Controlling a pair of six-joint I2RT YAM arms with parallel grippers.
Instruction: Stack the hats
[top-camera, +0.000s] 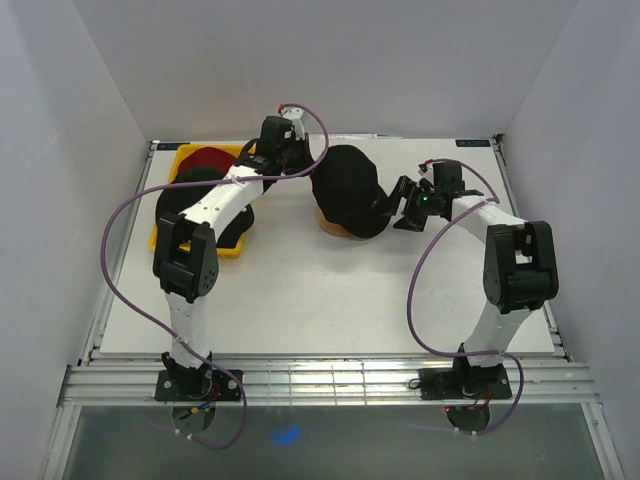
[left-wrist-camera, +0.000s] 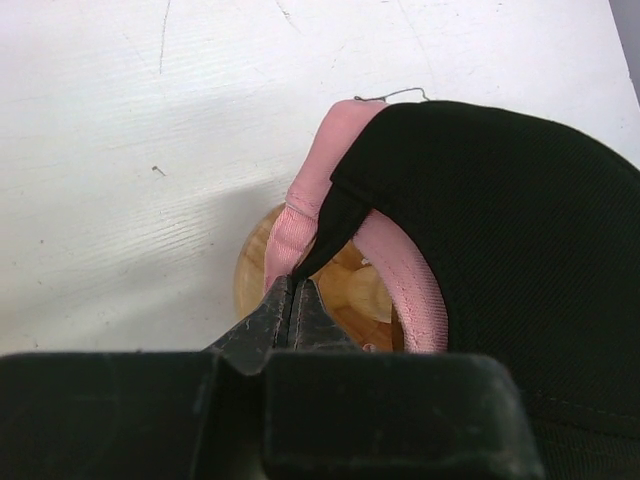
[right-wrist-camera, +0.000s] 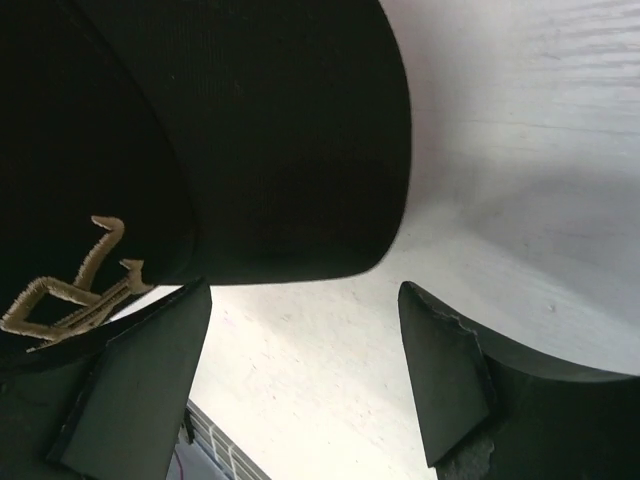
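A black cap (top-camera: 345, 190) with a pink inner band sits over the wooden stand (top-camera: 335, 228) at mid-table. My left gripper (top-camera: 308, 176) is shut on the cap's rear edge. In the left wrist view the gripper (left-wrist-camera: 293, 287) pinches the black fabric beside the pink band (left-wrist-camera: 300, 215), with the stand (left-wrist-camera: 255, 255) below. My right gripper (top-camera: 400, 207) is open and empty just right of the cap's brim. In the right wrist view the brim (right-wrist-camera: 290, 150) and a pale stitched logo (right-wrist-camera: 70, 290) hang above the gripper (right-wrist-camera: 305, 290). A red cap (top-camera: 207, 157), a dark green cap (top-camera: 198, 176) and a black cap (top-camera: 180, 205) lie in the tray.
The yellow tray (top-camera: 160, 238) stands at the table's left, under my left arm. White walls close in on the back and both sides. The table's right edge (top-camera: 530, 230) is close behind my right arm.
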